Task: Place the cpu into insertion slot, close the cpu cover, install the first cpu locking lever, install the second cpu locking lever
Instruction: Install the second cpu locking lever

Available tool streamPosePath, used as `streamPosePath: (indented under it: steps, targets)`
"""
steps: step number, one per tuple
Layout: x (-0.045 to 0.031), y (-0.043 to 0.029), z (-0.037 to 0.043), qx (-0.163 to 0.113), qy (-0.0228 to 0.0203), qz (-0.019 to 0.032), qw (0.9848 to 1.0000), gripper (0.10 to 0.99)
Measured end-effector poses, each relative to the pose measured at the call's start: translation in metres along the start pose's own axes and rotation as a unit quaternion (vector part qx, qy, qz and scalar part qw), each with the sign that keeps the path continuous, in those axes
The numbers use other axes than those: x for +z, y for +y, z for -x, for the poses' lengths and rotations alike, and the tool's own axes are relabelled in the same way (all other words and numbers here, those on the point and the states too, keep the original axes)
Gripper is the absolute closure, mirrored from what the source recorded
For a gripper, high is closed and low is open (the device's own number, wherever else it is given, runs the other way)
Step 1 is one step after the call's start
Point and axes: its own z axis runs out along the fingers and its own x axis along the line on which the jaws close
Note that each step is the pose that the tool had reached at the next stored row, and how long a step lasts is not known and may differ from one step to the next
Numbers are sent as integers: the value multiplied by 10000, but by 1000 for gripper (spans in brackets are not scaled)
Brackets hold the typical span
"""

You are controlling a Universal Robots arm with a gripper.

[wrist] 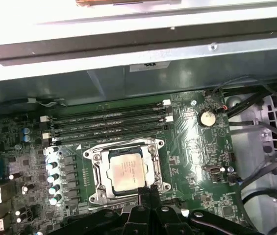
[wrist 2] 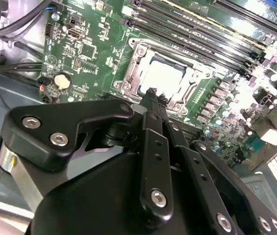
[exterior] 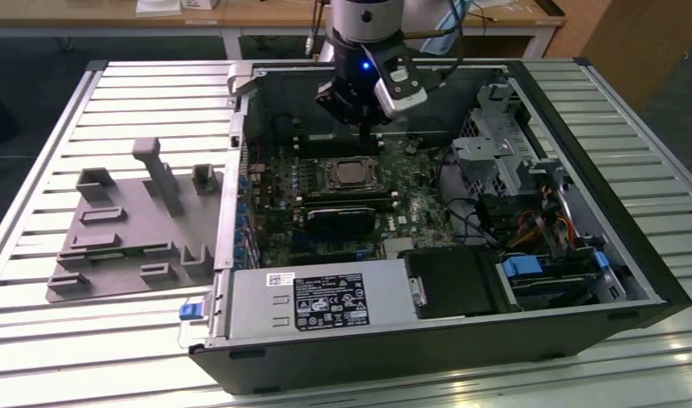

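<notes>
The cpu [exterior: 348, 174] lies flat in the insertion slot [exterior: 326, 164] on the green motherboard inside the open computer case. Both wrist views show its silvery top [wrist 2: 163, 74] [wrist: 124, 169]. The cpu cover [wrist: 98, 164] [wrist 2: 131, 73] lies down flat around the chip as a silvery frame. My gripper [exterior: 366, 133] hangs above the socket. Its black fingertips [wrist 2: 151, 94] [wrist: 147, 190] are pressed together with nothing between them, in the air clear of the frame.
Long black memory slots [wrist: 109, 120] run beside the socket, and a coin battery [wrist: 206, 117] sits near them. A black card [exterior: 340, 219], loose cables [exterior: 482, 223], a drive cage [exterior: 494, 144] and the power supply [exterior: 312, 302] crowd the case. A grey fixture plate [exterior: 131, 229] lies on the exterior view's left.
</notes>
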Motion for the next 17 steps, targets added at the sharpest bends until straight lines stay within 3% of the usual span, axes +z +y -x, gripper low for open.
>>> streamPosePath:
  steps: [8, 17]
  targets:
    - [-154, 20, 11, -1, -13, 2, 10000, 984]
    - [-124, 16, 9, -2, -14, -11, 10000, 984]
